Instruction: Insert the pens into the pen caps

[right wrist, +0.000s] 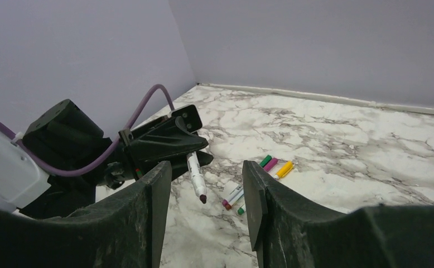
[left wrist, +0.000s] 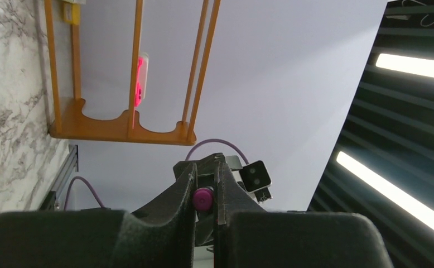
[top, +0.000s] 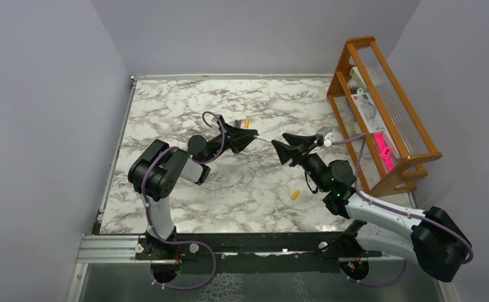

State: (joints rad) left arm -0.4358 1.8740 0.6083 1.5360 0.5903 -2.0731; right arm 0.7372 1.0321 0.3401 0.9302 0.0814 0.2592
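My left gripper [top: 252, 139] is shut on a white pen [right wrist: 194, 173] that sticks out toward the right arm, its dark purple tip bare. The left wrist view shows the pen's magenta butt end [left wrist: 203, 198] pinched between the fingers of the left gripper [left wrist: 206, 167]. My right gripper [right wrist: 206, 164] stands open and empty, facing the pen tip just short of it; from above the right gripper [top: 278, 139] nearly meets it. Behind the left gripper lie three pens [right wrist: 234, 195] with green [right wrist: 265, 161], magenta [right wrist: 271, 164] and yellow [right wrist: 284, 168] caps. A loose yellow-orange cap [top: 295, 194] lies near the right arm.
A wooden rack [top: 380, 113] with packets and a pink item [top: 383, 151] stands at the table's right edge, close behind the right arm. Grey walls close in the marble table [top: 185, 107] at the left, back and right.
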